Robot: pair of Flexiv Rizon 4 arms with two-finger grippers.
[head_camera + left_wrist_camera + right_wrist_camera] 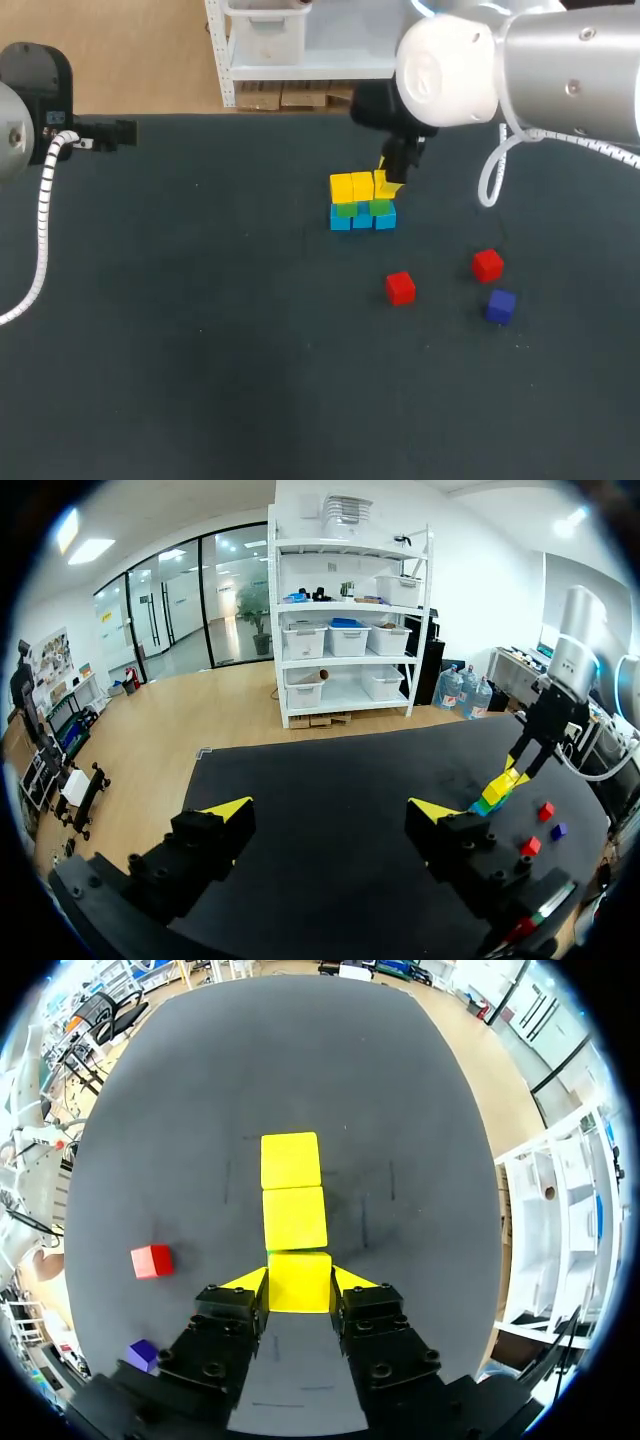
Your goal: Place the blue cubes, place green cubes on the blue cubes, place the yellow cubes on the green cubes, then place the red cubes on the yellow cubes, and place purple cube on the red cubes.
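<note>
A little stack (362,203) stands just above the middle of the head view, on the dark counter (200,350). At the bottom is a row of three blue cubes (362,219). Green cubes (346,209) sit on the blue ones. Two yellow cubes (351,186) sit side by side on the green, at the left end of the row.

The right arm (560,70) comes in from the upper right of the frame and hangs over the right end of the stack. The right fingers (389,180) are clamped on a third yellow cube (299,1282), one finger on each side. This cube is in line with the other two yellow ones, just beside the nearer one, and over the green cube at the right end. I cannot tell if it touches the green cube under it.

Two red cubes lie on the counter to the lower right of the stack, apart from it. One red cube (400,288) is nearer the stack and the other red cube (487,265) is farther right. The purple cube (501,306) lies near that second one, just below it in the frame.

The left arm (20,110) is at the upper left of the frame, well apart from the stack. The left fingers (118,132) are wide apart and hold nothing.
</note>
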